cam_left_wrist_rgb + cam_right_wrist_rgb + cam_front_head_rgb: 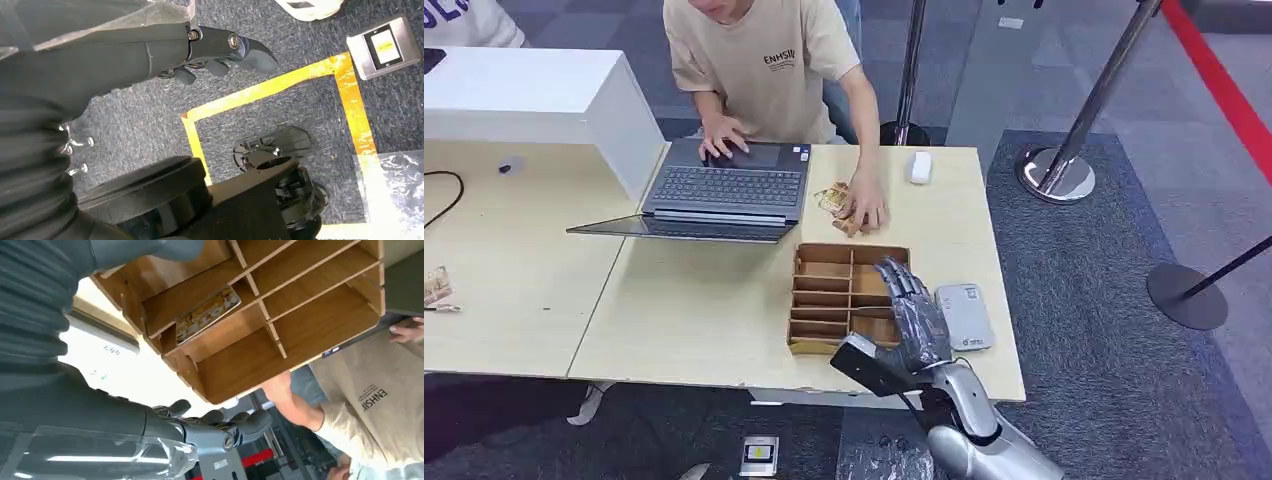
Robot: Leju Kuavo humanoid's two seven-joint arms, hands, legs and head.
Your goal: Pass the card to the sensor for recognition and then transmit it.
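Brown tray [824, 270]; yellow patterned card [207, 315]; grey sensor [964, 315].

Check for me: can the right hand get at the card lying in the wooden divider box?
Probably yes. The right hand hovers open just over the wooden box, and the card lies uncovered in a compartment. The low dividers may make pinching it awkward.

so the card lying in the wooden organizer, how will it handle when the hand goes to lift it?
The card looks thin and flat, so probably light and fairly stiff. It stands tilted on its edge in a narrow slot of the organizer with dividers beside it, so getting fingers around it may be awkward. Its printed face looks glossy, possibly slippery. The right hand hovers open above.
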